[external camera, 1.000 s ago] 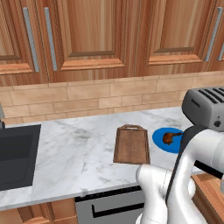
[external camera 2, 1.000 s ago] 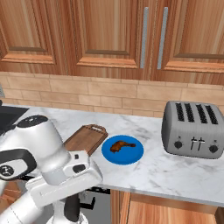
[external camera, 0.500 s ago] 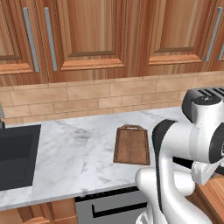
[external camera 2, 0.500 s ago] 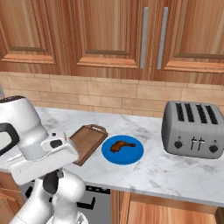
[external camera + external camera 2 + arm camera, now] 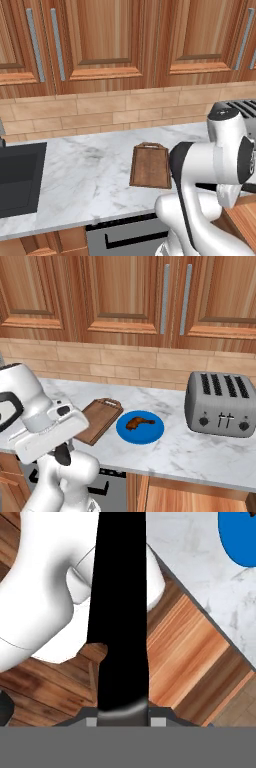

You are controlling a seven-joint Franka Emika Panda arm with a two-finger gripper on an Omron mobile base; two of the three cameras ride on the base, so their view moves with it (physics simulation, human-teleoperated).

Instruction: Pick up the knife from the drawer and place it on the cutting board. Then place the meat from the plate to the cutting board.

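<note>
Arm's swung up since a second ago; gripper (image 5: 122,714) clamped on the knife (image 5: 121,612), next stop the board (image 5: 151,166).

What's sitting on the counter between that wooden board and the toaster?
The blue plate with the meat on it lies between the cutting board and the toaster, seen in the right base view.

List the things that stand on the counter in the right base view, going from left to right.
cutting board → plate with the meat on it → toaster
</note>
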